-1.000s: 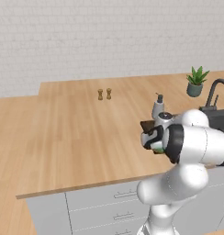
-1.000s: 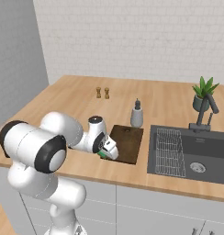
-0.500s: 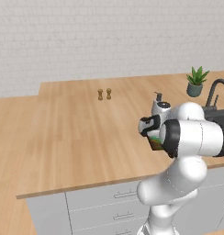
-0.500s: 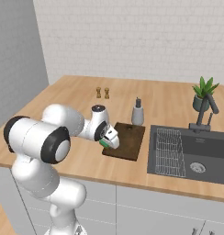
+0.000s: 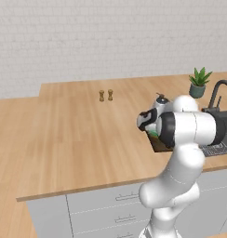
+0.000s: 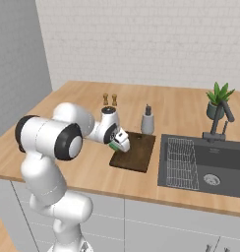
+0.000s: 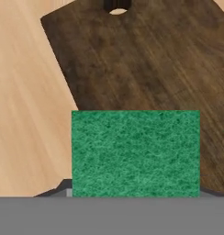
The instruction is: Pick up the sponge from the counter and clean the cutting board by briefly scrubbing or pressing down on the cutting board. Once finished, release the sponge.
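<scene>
Hand view has the green sponge (image 7: 135,153) clamped in the gripper (image 6: 120,143), down against the cutting board's (image 7: 146,64) left edge on the table (image 6: 82,103). Carrying seems done; next, keep scrubbing.

The rendered scene is evenly and brightly lit, with soft, diffuse light and no glare. The broad light wood-plank counter (image 6: 77,113) shows flat, uniform tone; shadows on it are faint. The white robot arm carries gentle shading on its underside in both base views. Those views look slightly soft, with small far items blurred. In the hand view the flat dark brown wooden cutting board (image 7: 146,59) shows crisp grain, and the small green rectangular sponge (image 7: 135,153) a sharp speckled texture.
</scene>
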